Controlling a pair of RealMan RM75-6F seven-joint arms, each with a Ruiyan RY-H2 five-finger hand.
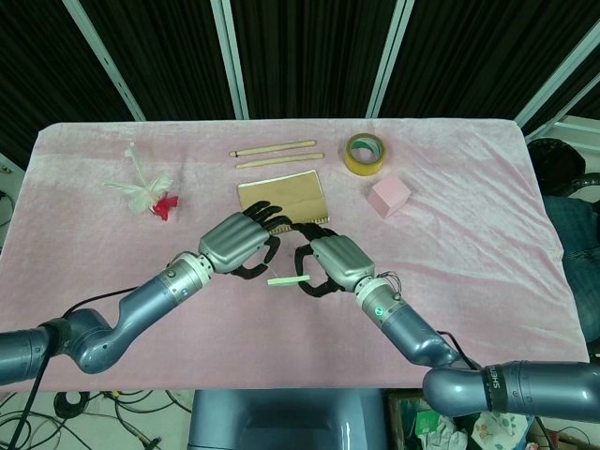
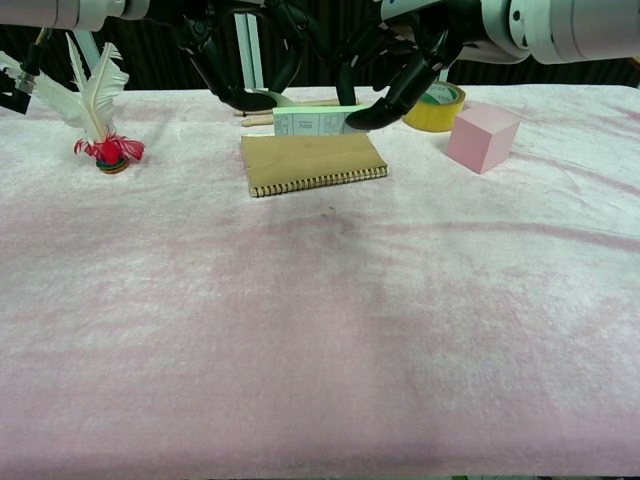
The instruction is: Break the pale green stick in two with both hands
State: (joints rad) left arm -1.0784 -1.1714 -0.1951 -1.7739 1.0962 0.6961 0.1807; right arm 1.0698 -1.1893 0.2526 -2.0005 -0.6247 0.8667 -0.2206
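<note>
My right hand pinches the pale green stick, my left hand only pinches a thin sheet coming off its free end, so bending now can drop it.

Left hand and right hand: silver-grey metallic back shells, black fingers. Wrists: pale silver cuffs; a small green dot on the right cuff. Arms: glossy blue-grey rounded segments with black joints. Right arm carried white lettering near its lower segment, not legible in full.
</note>
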